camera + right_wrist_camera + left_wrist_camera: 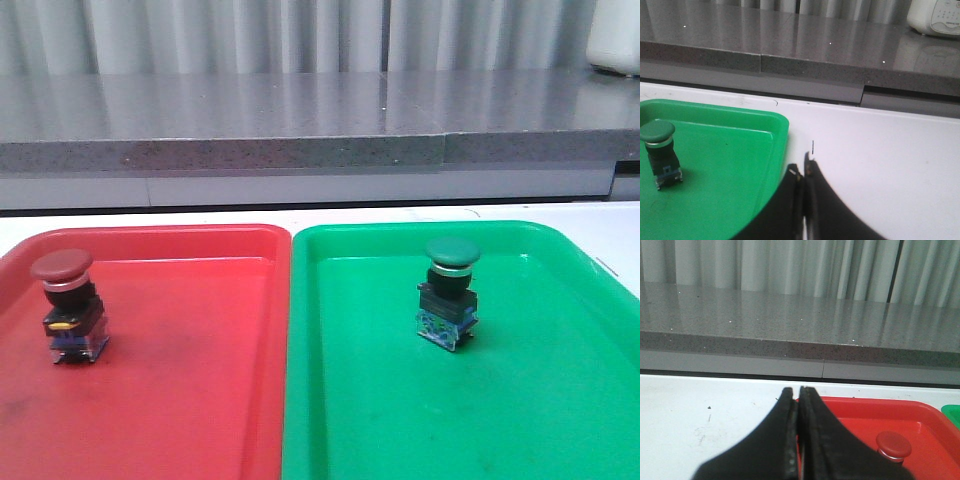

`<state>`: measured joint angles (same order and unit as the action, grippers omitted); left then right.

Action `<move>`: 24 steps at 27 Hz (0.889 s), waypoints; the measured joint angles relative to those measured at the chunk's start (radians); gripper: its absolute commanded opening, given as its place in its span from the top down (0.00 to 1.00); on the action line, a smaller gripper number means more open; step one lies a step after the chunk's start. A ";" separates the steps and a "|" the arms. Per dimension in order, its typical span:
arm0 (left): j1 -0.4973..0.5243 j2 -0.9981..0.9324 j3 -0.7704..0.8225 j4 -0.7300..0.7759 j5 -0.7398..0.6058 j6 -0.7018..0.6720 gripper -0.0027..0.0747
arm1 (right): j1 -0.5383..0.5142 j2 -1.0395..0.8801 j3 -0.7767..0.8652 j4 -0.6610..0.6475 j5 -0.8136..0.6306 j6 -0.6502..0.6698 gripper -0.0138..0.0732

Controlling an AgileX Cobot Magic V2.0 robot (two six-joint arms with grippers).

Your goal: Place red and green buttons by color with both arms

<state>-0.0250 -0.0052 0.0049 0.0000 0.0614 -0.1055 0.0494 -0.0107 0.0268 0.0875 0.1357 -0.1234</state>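
Note:
The red button stands upright in the red tray, near its left side; its dark red cap also shows in the left wrist view. The green button stands upright in the green tray, and the right wrist view shows this green button too. My left gripper is shut with nothing in it, over the red tray's outer left edge. My right gripper is shut and empty, beside the green tray's right rim. Neither gripper appears in the front view.
The two trays lie side by side on a white table. Behind the table runs a grey speckled counter with curtains beyond it. A white appliance sits on the counter at the far right.

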 measured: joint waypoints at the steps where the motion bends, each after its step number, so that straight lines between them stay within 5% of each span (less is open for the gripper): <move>1: 0.000 0.000 0.000 0.000 0.000 0.000 0.99 | 0.000 0.000 0.000 0.002 -0.006 0.000 0.97; 11: 0.000 0.000 0.000 0.000 0.000 0.000 0.99 | 0.000 0.000 0.000 -0.005 -0.065 0.005 0.97; 16: 0.000 0.000 0.000 0.000 0.000 0.000 0.99 | 0.000 0.000 0.000 -0.079 -0.119 0.139 0.97; 24: 0.000 0.000 0.000 0.000 0.000 0.000 0.99 | 0.000 0.000 0.000 -0.087 -0.093 0.170 0.97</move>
<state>-0.0250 -0.0052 0.0049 0.0000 0.0614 -0.1055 0.0494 -0.0107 0.0268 0.0000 0.0431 0.0467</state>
